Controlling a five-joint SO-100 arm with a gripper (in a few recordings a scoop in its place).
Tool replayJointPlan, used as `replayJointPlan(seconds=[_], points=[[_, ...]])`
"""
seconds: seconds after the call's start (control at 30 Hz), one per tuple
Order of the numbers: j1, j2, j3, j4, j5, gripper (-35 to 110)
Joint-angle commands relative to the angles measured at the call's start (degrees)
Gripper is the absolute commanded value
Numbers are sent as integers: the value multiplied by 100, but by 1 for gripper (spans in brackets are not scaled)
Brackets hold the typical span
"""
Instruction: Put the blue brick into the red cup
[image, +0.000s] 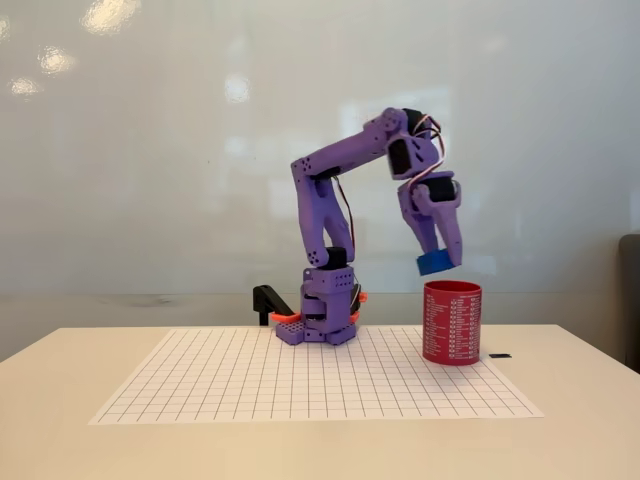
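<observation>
White gridded worktop (300, 375), red cup (452, 322) near right edge. Gripper (438, 258) clamped on blue brick (435, 263), hanging just above cup's left rim. Risk: released off-centre, could clip rim and bounce out.

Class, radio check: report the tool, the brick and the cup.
Tool shut on blue brick, held in the air. Brick just above red cup's rim, toward its left side. Nothing between brick and cup.
</observation>
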Motion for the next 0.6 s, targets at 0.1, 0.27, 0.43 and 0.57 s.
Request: replayJointPlan(seconds=[0.1, 0.27, 0.43, 0.57], points=[[-1424, 316, -396, 325, -44, -1], [-1986, 316, 97, 70, -97, -1], [-2224, 492, 747, -264, -88, -1], [-2153, 527, 809, -325, -79, -1]])
